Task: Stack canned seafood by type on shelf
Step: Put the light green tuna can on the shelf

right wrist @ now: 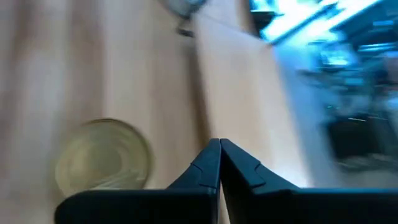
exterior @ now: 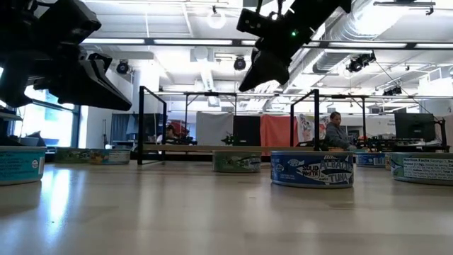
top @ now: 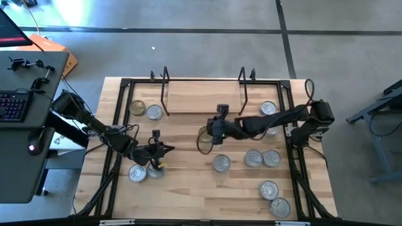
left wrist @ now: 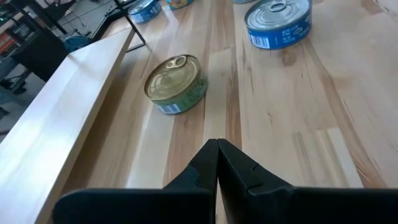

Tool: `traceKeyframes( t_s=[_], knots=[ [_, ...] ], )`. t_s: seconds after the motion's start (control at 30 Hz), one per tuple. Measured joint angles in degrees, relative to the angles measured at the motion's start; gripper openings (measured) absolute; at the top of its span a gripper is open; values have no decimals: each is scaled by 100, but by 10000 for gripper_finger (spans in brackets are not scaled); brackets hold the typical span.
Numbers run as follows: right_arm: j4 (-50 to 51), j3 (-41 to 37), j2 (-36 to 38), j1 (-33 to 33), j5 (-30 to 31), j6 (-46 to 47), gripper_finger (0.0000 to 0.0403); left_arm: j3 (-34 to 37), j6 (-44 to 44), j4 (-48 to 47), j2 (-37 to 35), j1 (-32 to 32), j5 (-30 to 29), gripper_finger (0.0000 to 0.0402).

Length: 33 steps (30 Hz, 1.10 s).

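Observation:
My left gripper (top: 164, 149) (left wrist: 217, 149) is shut and hovers over the table's left-middle, holding nothing. My right gripper (top: 210, 133) (right wrist: 219, 148) is shut too, raised above the table (exterior: 246, 85) just over a gold-lidded tin (top: 205, 137) (left wrist: 174, 84) (right wrist: 102, 155) that stands on the tabletop in front of the shelf. The shelf (top: 204, 102), a light board in a black wire frame, stands at the far middle with no tins on its board. Other tins stand flat on the table: a gold one (top: 137, 108) and a silver one (top: 154, 113) far left, several silver ones on the right (top: 253, 158).
Two silver tins (top: 146, 171) stand right under my left arm's wrist. One silver tin (top: 268, 108) sits beside the shelf's right end loop (top: 244, 85), under my right arm. A black frame (top: 116, 125) borders the wooden tabletop. A person (exterior: 335, 131) sits in the room behind.

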State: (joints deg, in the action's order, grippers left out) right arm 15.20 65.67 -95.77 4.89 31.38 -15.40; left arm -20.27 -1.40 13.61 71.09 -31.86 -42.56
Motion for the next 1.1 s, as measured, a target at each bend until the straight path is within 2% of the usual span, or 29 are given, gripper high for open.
traceKeyframes(
  t_s=[0.13,0.2,0.27,0.33,0.43,0.5,0.6,0.67,0.83,1.1],
  knots=[
    [-10,1,-107,-128,-1714,-12,3,0,4,2,0,10,-2,0],
    [-32,-4,-282,-125,-2395,-13,17,0,2,4,0,39,-2,0],
    [-233,-75,-495,-108,-2837,19,43,0,-5,0,0,79,0,0],
    [-525,-130,-722,-54,-2947,55,79,0,-5,6,0,118,-2,0],
    [-898,-136,-1077,61,-2573,62,134,0,-6,19,0,189,-1,0],
    [-1114,-136,-1277,186,-1945,135,158,0,-52,79,0,230,-2,0],
    [-1168,-138,-1512,391,-1117,127,170,0,-107,107,0,267,6,0],
    [-1057,-146,-1596,494,-788,212,165,0,-137,113,0,265,6,0],
    [-960,-258,-1602,579,-674,622,135,0,-183,130,0,264,11,0],
    [-1876,-736,-1576,566,-700,1041,117,0,-303,271,0,264,22,0]
  ],
)
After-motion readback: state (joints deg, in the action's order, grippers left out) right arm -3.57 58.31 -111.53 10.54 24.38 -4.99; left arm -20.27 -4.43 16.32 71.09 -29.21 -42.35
